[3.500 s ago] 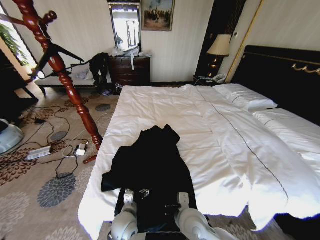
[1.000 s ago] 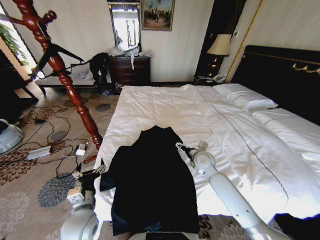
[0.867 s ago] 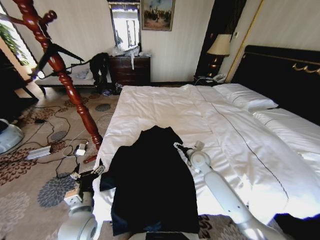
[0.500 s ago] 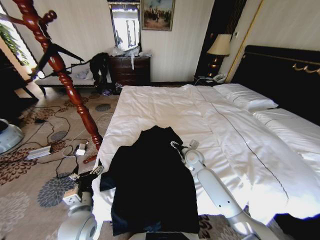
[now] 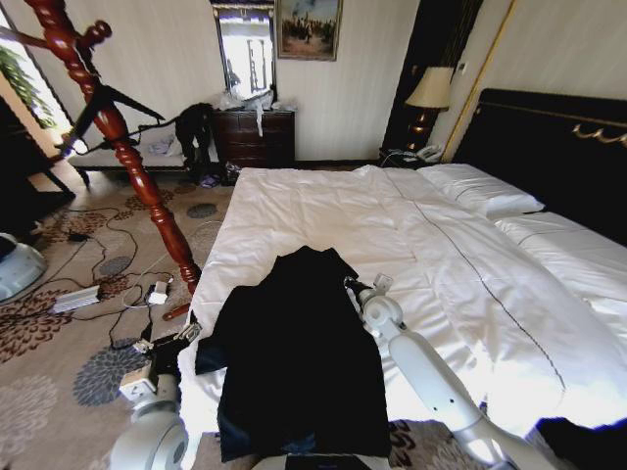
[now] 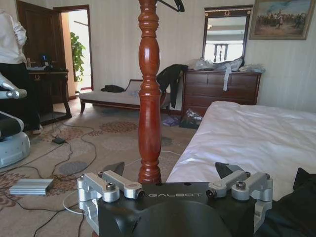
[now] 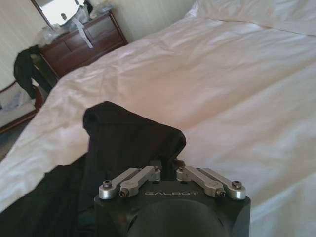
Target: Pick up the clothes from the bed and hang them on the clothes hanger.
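- Since the earliest picture, both arms are reaching out from under the head camera to flank the clothes point(image 5: 299, 343); the garment itself is lying flatter, with its hem hanging over the near long side of the bed point(image 5: 411, 245).
- Over the last half second the right gripper point(image 5: 351, 285) is moving in toward the jacket's collar, while the left arm is barely shifting.
- Now the black jacket is lying spread on the white duvet at the bed's foot end, collar toward the dresser side, not yet lifted.
- At the jacket's right shoulder, the right gripper is hovering just beside the fabric; in the right wrist view point(image 7: 170, 168) its linkage bars are drawn in close and the fingertips are hidden, so I cannot tell how far it is open or whether it is pinching cloth.
- At the jacket's left sleeve, off the bed's foot edge, the left gripper point(image 5: 186, 330) is hanging over the carpet; in the left wrist view point(image 6: 170, 170) its jaws are standing wide apart with nothing between them.
- My judgement: both arms are lining up for a two-handed shoulder grasp, so the pick-up is still at its start.
- Further out from the jacket, the clothes hanger point(image 5: 118, 103) is hanging on the coat stand point(image 5: 127, 157), beyond the bed's foot end, well apart from the garment.
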Robot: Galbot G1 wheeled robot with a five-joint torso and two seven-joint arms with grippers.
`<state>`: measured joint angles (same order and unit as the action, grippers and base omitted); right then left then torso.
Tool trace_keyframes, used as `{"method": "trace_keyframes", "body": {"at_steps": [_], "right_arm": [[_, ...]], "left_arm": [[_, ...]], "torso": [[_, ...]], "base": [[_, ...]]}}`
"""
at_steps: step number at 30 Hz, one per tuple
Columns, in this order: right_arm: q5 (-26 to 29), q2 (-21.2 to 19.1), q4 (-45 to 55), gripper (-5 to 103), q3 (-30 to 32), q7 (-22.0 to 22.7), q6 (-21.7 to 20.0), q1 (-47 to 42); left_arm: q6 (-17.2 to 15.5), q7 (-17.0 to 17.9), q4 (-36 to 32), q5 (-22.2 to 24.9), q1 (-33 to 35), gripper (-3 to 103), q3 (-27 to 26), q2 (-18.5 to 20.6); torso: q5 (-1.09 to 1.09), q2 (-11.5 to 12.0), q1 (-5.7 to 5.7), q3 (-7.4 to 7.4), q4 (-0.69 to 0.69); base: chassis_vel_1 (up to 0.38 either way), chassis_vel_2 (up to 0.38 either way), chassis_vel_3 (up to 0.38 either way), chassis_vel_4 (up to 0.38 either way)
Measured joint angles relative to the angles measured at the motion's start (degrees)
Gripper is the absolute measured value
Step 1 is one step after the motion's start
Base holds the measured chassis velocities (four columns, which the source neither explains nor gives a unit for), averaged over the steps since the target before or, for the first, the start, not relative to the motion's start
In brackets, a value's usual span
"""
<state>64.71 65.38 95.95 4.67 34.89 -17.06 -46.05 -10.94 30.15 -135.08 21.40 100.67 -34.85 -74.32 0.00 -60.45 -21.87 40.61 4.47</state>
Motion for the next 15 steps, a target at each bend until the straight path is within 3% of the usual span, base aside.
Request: {"method": "trace_keyframes", "body": {"at_steps": [3,8,15], "right_arm": [[-0.1,0.8,0.9,1,-1.2,-2.5,2.4,0.8],[-0.2,1.9,1.9,0,-3.7,-5.9,5.1,1.9],[0.9,3.5,1.9,0,-8.9,-6.7,5.8,2.2]], "left_arm": [[0.0,0.1,-0.2,-0.2,0.4,100,-0.2,-0.6],[0.0,0.4,-0.2,-0.4,0.4,100,-0.1,-2.1],[0.0,0.7,-0.3,-1.0,1.0,100,0.1,-3.4]], "torso": [[0.0,0.0,0.0,0.0,-0.01],[-0.01,0.0,0.0,0.0,-0.01],[-0.01,0.0,0.0,0.0,0.0]], "base": [[0.0,0.0,0.0,0.0],[0.0,0.0,0.0,0.0],[0.0,0.0,0.0,0.0]]}}
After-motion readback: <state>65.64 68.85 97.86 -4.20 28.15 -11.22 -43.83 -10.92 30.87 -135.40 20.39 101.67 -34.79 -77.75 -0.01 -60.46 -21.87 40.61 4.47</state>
